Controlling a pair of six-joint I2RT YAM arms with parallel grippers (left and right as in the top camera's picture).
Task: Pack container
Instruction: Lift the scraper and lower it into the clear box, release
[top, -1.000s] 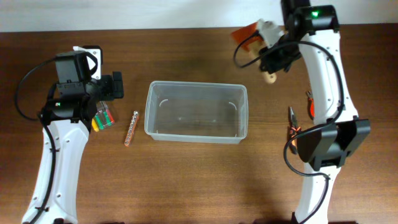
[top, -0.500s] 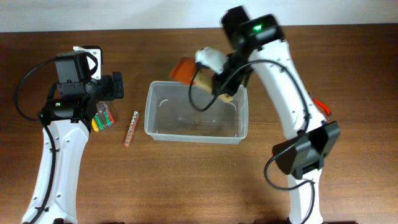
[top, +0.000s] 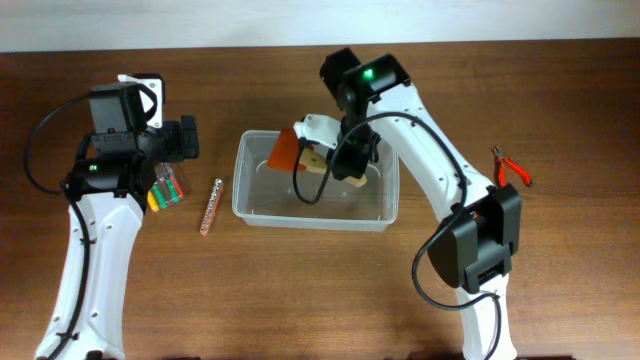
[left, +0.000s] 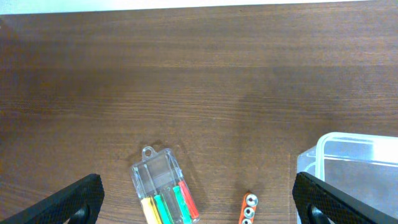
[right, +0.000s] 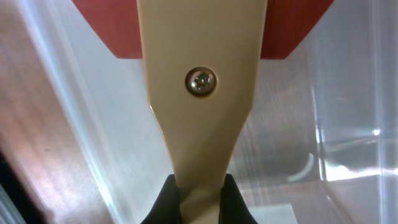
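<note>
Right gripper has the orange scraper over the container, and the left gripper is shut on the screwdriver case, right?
Not quite: the left gripper is open, with the screwdriver case lying free on the table, as the left wrist view shows. The rest holds.

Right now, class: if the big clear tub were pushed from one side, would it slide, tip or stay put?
The container looks like thin clear plastic, so probably light. Its wide, low shape on the smooth table suggests sliding rather than tipping. The walls might flex if squeezed.
</note>
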